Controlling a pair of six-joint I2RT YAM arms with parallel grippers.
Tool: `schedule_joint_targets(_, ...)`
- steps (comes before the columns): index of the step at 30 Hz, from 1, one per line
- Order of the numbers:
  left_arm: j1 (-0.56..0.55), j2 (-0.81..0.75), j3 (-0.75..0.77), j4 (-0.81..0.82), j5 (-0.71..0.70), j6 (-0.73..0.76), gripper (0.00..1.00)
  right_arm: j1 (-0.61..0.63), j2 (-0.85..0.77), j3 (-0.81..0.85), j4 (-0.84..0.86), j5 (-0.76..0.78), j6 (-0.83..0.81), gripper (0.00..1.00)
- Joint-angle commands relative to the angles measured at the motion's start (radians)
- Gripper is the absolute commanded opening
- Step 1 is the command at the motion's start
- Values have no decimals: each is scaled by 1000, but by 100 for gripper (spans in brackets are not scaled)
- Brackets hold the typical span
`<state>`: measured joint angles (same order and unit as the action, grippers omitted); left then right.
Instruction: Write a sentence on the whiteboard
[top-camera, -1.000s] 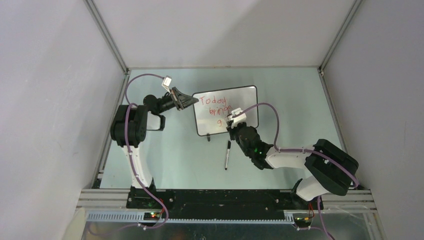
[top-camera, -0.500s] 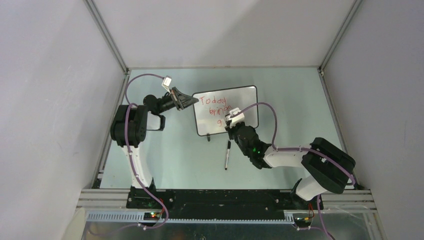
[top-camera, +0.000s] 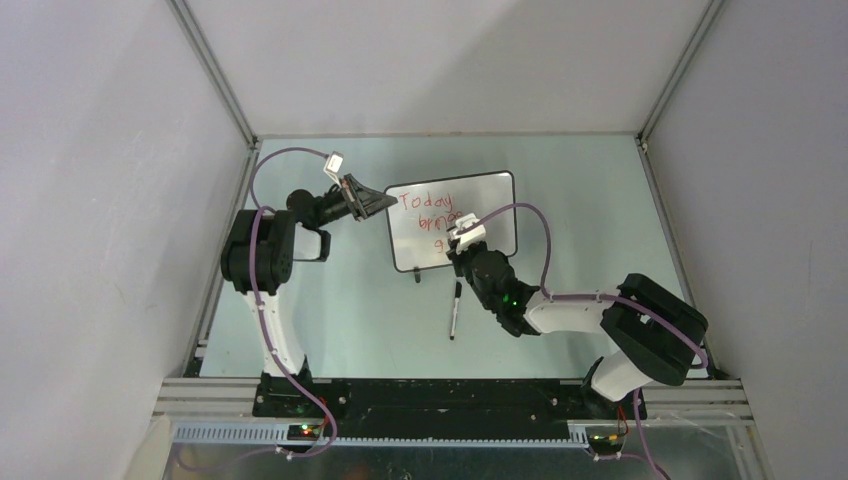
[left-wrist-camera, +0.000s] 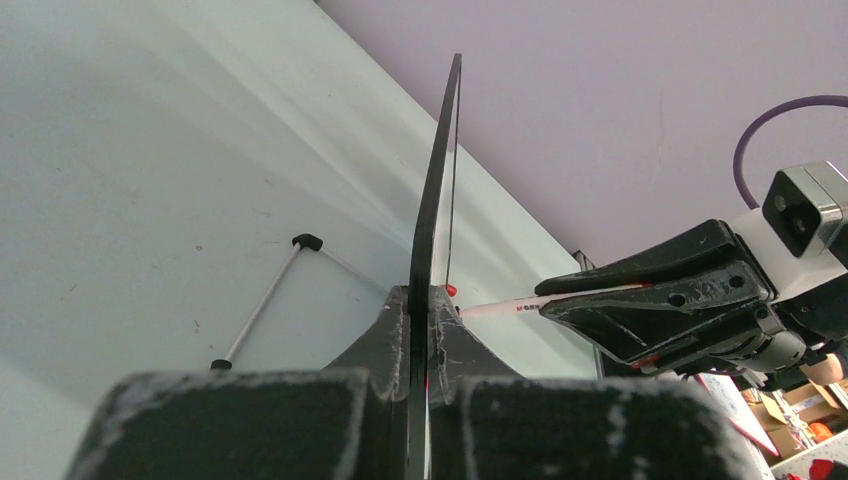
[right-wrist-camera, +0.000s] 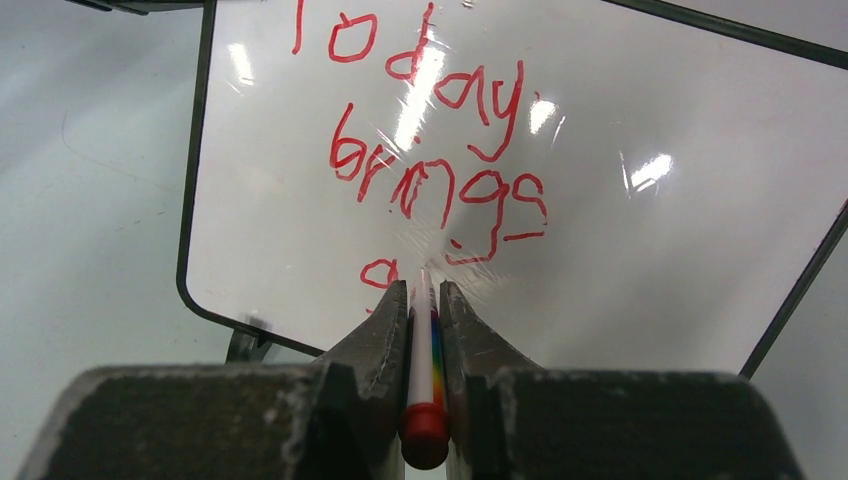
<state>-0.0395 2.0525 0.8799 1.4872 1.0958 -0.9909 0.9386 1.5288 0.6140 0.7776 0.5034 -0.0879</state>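
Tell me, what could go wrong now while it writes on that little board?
1. The left hand pinches the whiteboard by one edge only; pressure from the marker might twist or tip it.
2. The right hand grips that thin marker, which could slide and spoil the letters.
3. The sentence has reached its third line close to the bottom frame, so later words may run short of room.

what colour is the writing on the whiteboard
Red. The sentence on the whiteboard shows best in the right wrist view.
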Motion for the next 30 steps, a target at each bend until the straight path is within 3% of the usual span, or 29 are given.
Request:
schedule_joint_targets(1,9,-12,7,47,-4,24,0,5,3,32,33,32,-16,0)
schedule_joint_targets(30,9,-11,6,47,-2,26,0,7,47,55,42,32,-37,0)
